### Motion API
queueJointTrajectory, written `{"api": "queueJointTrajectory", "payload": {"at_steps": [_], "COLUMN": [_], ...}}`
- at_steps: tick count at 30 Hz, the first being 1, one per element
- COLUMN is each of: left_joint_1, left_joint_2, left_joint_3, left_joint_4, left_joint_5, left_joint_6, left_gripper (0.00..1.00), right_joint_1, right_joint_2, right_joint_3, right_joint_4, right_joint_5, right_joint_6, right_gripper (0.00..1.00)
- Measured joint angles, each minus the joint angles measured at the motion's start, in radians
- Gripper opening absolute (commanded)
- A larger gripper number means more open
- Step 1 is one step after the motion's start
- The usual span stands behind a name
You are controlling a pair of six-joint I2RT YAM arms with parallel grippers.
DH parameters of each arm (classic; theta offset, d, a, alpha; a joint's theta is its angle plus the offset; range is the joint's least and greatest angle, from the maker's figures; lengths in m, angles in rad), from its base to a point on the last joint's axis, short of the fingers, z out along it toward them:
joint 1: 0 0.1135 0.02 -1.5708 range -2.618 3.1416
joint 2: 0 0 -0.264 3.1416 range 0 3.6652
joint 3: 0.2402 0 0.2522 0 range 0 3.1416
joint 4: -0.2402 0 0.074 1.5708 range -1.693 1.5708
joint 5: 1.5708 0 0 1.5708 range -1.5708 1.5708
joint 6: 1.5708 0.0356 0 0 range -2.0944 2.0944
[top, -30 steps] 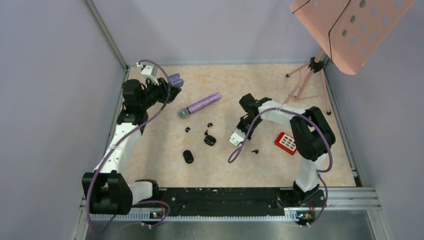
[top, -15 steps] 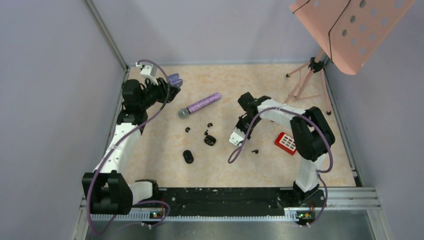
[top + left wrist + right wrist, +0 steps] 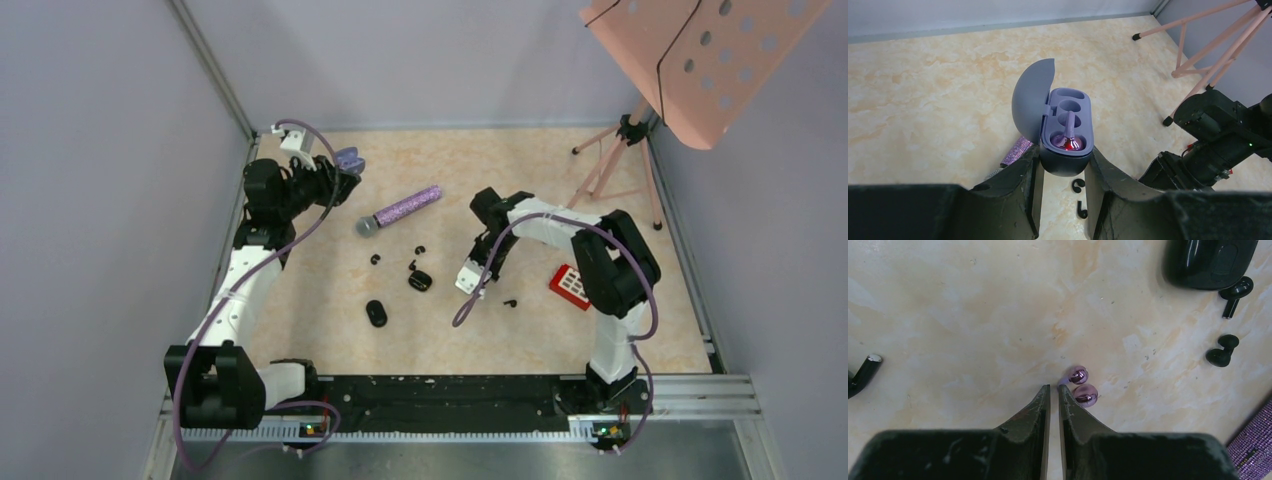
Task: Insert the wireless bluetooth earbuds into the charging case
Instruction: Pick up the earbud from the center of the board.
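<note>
Lilac earbud (image 3: 1083,386): loose on table (image 3: 948,315), near-right of glitter mic (image 3: 400,210), just outside R gripper (image 3: 1054,388) tips. R jaws almost shut, empty; arm has edged twd mic side, prob. realigning, pick pending. Mate earbud (image 3: 1069,140) seated in open lilac case (image 3: 1030,100), far-left of mic; L gripper (image 3: 1064,157) clamped on case, unmoved.

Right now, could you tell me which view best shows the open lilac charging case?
Left wrist: the open lilac oval charging case, in the left pincer, shows one glossy pink earbud seated. Top external gives a tiny purple speck; right wrist, nothing.
</note>
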Motion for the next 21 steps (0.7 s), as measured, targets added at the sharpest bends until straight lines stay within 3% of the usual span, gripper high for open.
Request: {"api": "queueJointTrajectory", "payload": {"at_steps": [16,21], "left_joint_1": [0.0,0.0], "left_joint_2": [-0.024,-0.024], "left_joint_3": [-0.002,-0.003], "left_joint_4": [-0.001,-0.001], "left_joint_5": [0.0,0.0], "left_joint_6": [-0.001,-0.001], "left_gripper": [0.0,0.0], "right_joint_1": [0.019,0.032], "right_joint_2": [0.032,0.052], "right_joint_3": [0.055,0.083], "right_joint_4": [-0.015,-0.035], "right_joint_5": [0.039,0.063], "right_joint_6": [0.0,0.0], "right_gripper": [0.12,0.07]}}
